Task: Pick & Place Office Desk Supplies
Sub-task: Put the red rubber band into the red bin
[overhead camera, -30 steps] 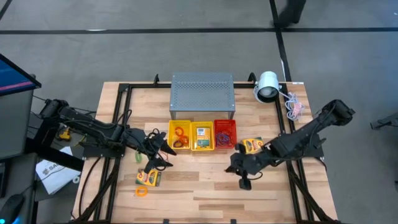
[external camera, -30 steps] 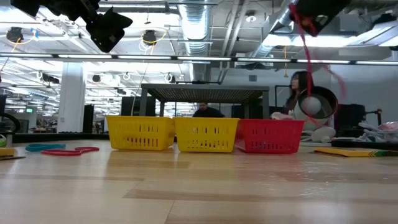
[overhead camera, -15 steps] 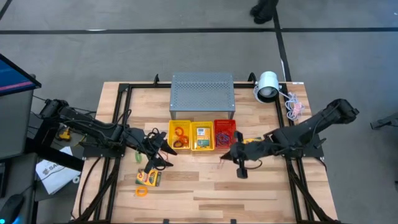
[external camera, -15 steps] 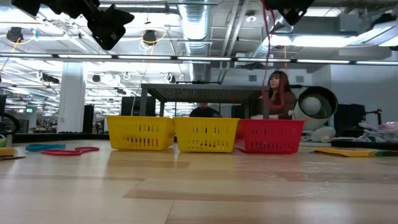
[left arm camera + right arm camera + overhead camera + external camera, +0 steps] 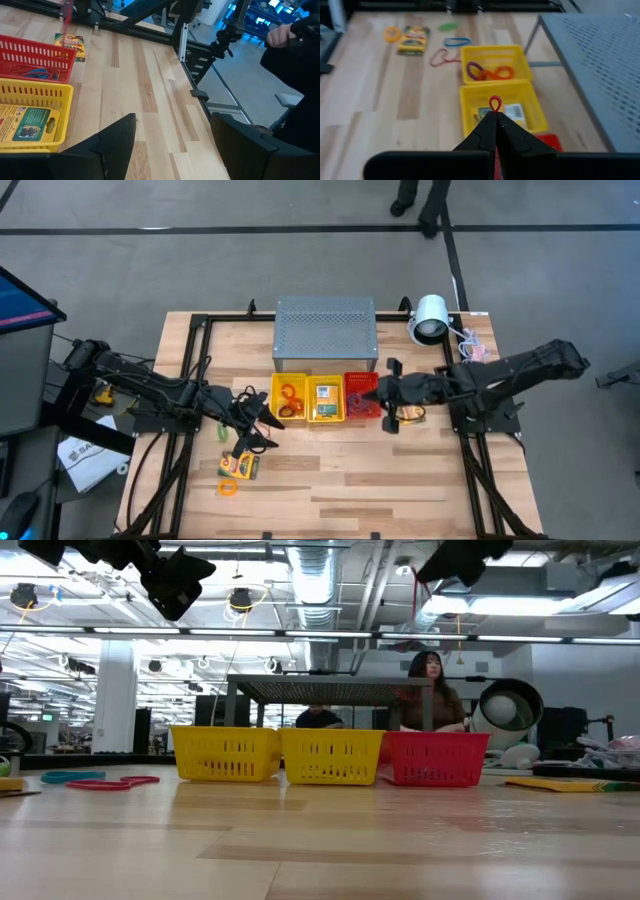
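Fingers of the right gripper (image 5: pixel 495 116) are pinched fully together on a thin red band loop (image 5: pixel 494 104), and its top pokes up above the tips. You have that gripper over the red basket (image 5: pixel 350 416), on its right side, in the middle of the table just in front of the grey perforated box (image 5: pixel 325 330) at the back edge.

The left gripper (image 5: pixel 172 120) waits just left of the 3 baskets. Its fingers are spread wide with nothing between them.

Progress, as a judgement: partly done.
- The left yellow basket (image 5: pixel 492 50) holds purple and orange band loops (image 5: pixel 490 72).
- The middle yellow basket (image 5: pixel 465 107) holds 1 card box (image 5: pixel 512 112).
- The red basket has red and blue bands in it (image 5: pixel 37 72).

Still loose on the table toward the left front corner:
- a yellow-and-green card box (image 5: pixel 240 465)
- an orange loop (image 5: pixel 228 487)
- a green piece (image 5: pixel 224 432)
- blue (image 5: pixel 456 42) and red (image 5: pixel 439 57) loops

Another card box (image 5: pixel 405 415) lies just right of the red basket, partly under your right arm. The band in hand is not dropped yet, so several picks are left.

Against the earlier frames:
- Your right arm has swung from the middle front of the table back toward the red basket.
- The red band that hung in plain sight in the low view is now mostly out of it.
- The left arm has not moved.
- The loose items lie where they did.
- A person (image 5: pixel 425 690) behind the table has walked left.
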Controlling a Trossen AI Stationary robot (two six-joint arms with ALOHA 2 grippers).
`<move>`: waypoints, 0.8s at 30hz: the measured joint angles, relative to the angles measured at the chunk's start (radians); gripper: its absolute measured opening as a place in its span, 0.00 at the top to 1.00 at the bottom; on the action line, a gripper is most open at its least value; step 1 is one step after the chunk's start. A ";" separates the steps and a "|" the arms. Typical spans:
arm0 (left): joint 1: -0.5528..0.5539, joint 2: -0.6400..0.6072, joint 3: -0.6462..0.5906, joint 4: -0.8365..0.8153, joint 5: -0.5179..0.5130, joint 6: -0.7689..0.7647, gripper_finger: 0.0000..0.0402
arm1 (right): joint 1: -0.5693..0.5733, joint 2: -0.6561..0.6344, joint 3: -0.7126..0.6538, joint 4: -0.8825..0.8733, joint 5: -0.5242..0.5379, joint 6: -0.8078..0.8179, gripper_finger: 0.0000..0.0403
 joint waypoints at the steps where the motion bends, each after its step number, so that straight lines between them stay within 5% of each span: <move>1: 0.000 0.000 0.000 0.000 0.000 0.000 0.37 | -0.015 0.000 0.000 -0.009 -0.001 -0.005 1.00; 24: 0.000 0.000 0.000 -0.001 0.000 0.000 0.37 | -0.218 0.024 0.000 -0.106 -0.118 -0.049 1.00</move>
